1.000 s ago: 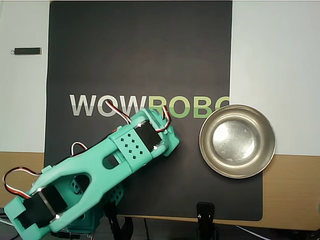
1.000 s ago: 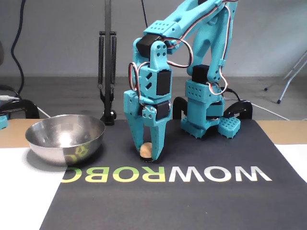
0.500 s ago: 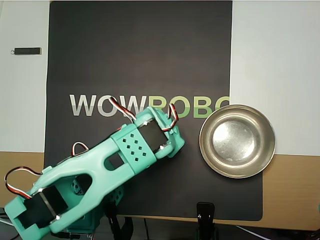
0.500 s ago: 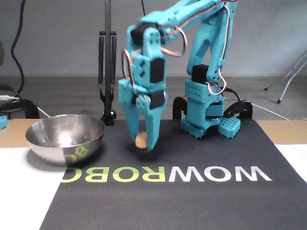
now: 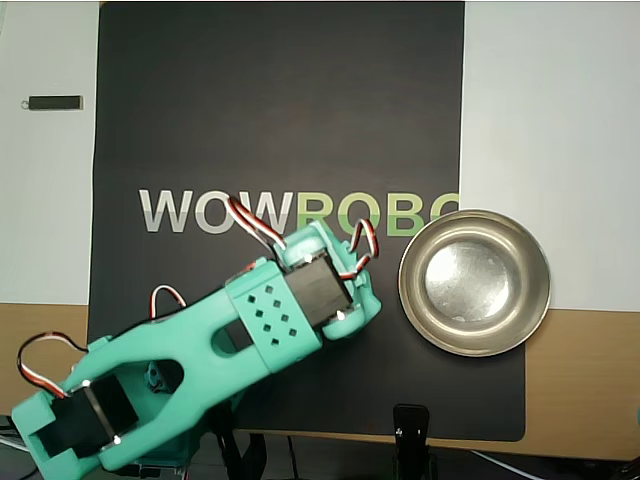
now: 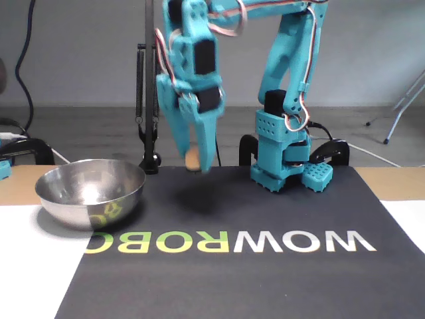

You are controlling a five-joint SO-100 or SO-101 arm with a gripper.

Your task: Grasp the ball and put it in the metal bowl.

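I've got the small tan wooden ball (image 6: 193, 159) pinched between the teal fingers (image 6: 196, 163), lifted clear of the black mat (image 6: 265, 219) so it can travel; the shiny round metal bowl (image 6: 91, 193) waits at nine o'clock in the fixed view, empty.

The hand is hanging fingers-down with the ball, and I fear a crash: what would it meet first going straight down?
Probably the black mat; the hand, holding the ball, hangs beside the metal bowl, not above it.
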